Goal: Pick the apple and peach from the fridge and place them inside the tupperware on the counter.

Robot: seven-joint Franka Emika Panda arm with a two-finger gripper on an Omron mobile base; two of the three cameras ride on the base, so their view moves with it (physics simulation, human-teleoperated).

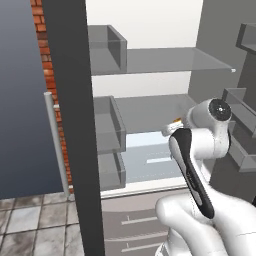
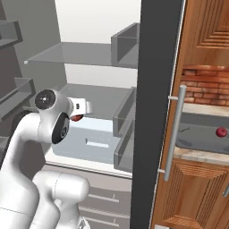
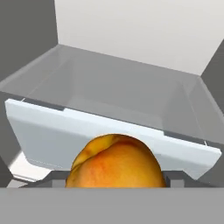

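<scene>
we hold the round orange-yellow peach (image 3: 116,162) in closed jaws above the pale fridge drawer (image 3: 109,135); a loose grip during withdrawal could drop it.

We saw a red brick wall (image 1: 39,45) running behind the open appliance, with a flat blue-grey panel (image 1: 22,100) to the left of it and a pale vertical bar handle (image 1: 57,145) on the dark fridge door. The floor (image 1: 30,225) below was laid in grey stone tiles with dark joints. From the other side, brown wooden cabinets (image 2: 205,27) with panelled doors stood above and below a recess, and the same brickwork (image 2: 206,85) showed between them as a backsplash. The light was even and soft, with no hard shadows anywhere.
</scene>
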